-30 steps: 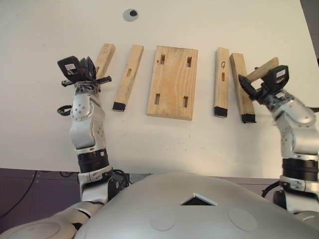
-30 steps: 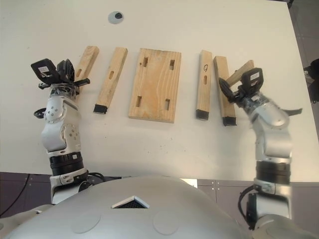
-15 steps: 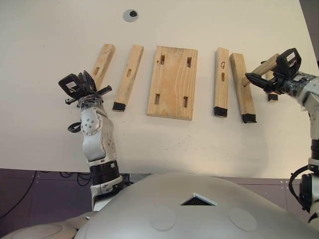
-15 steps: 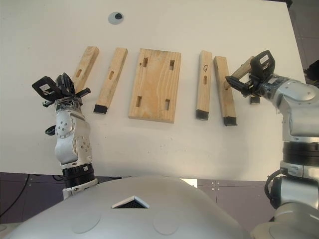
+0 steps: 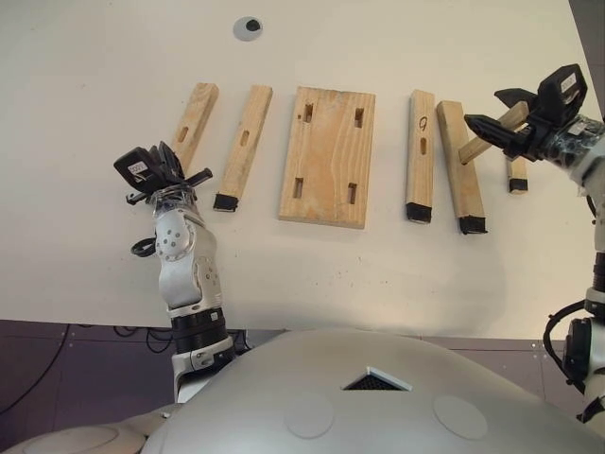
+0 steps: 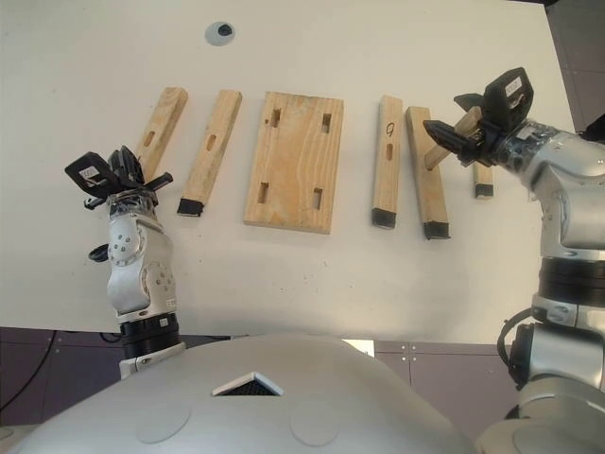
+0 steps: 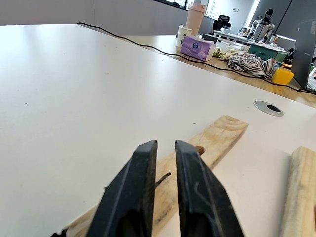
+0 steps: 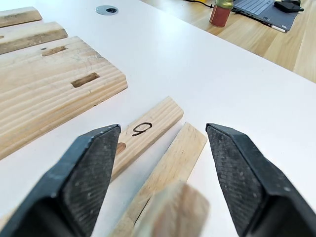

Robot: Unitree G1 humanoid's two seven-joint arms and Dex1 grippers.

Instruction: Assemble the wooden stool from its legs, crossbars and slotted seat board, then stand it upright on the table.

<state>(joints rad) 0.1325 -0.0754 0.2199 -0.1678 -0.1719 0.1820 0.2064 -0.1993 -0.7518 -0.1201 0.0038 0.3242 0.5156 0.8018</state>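
Digit 9 handwritten on leg (image 5: 420, 170) beside seat board (image 5: 327, 156).

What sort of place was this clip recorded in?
Most likely an open office or lab: a large white table with a cable grommet, and desks behind it carrying a tissue box and a laptop.

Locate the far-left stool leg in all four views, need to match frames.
Left eye view: far-left leg, leftmost in the row of parts.
Right eye view: leg, same leftmost spot.
Left wrist view: leg, lying just beyond the left gripper.
Right wrist view: leg, the farthest strip past the seat board.
Shared landmark: the round grommet in the table, beyond the row.
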